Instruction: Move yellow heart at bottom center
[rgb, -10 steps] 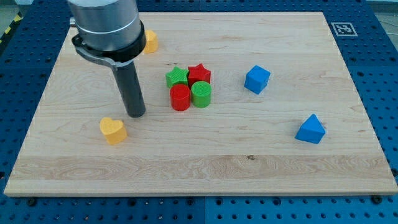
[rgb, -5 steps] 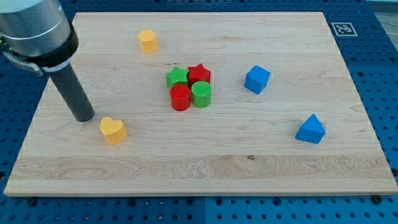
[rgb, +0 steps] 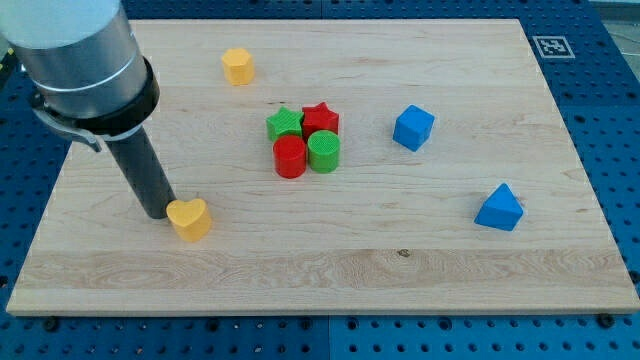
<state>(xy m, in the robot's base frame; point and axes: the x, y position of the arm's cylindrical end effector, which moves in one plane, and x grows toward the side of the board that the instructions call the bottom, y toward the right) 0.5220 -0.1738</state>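
Note:
The yellow heart (rgb: 190, 218) lies on the wooden board (rgb: 330, 260) at the view's lower left. My tip (rgb: 158, 211) stands on the board right against the heart's left side, touching it. The dark rod rises up and to the left from there to the grey arm body at the view's top left.
A yellow block (rgb: 238, 66) sits near the view's top left. A cluster in the middle holds a green star (rgb: 284, 124), a red star (rgb: 320, 118), a red cylinder (rgb: 290, 157) and a green cylinder (rgb: 323, 152). A blue cube (rgb: 413, 128) and a blue triangular block (rgb: 499, 208) lie to the right.
My tip swung from beside the cluster to the view's left, then came down and right against the yellow heart. The heart has shifted slightly right and down.

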